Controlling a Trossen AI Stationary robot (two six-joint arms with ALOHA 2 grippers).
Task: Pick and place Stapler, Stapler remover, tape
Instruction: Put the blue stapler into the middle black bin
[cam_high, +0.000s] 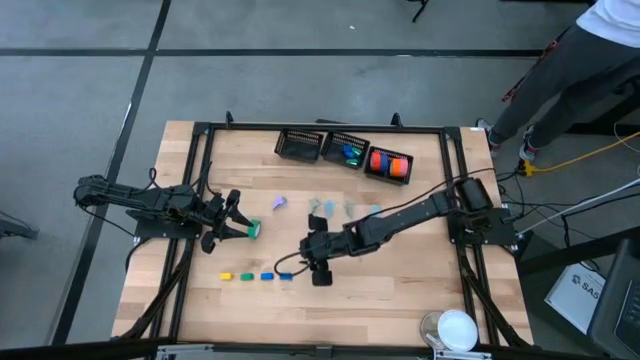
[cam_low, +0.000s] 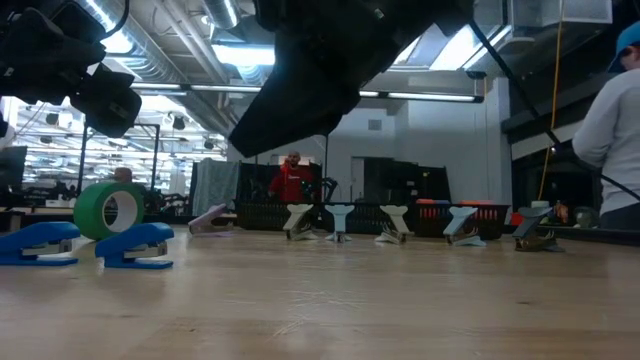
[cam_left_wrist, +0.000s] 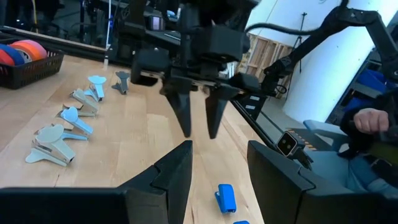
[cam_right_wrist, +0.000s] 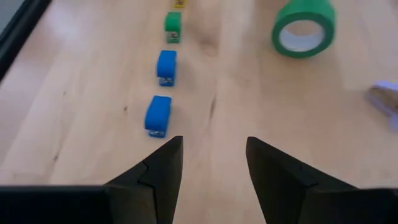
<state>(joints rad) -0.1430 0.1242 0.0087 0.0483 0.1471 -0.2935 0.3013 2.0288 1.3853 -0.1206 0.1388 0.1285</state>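
The right gripper (cam_right_wrist: 208, 165) hangs empty, jaws parted, a hand's width above the table; the nearest blue stapler (cam_right_wrist: 158, 115) lies just ahead, beside one finger. It looks light, rigid and smooth, best pinched across its narrow sides. The left gripper (cam_high: 238, 217), also parted, waits well above the green tape roll (cam_high: 254, 230)

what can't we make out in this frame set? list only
- Middle basket contents: high view, too small; something blue-green, kind unclear.
- Green tape roll: high view, the left gripper is well above it; how far above is unclear.
- Yellow piece: right wrist view, cut off by the picture's edge.
- Right gripper: low view, only a dark blur overhead.
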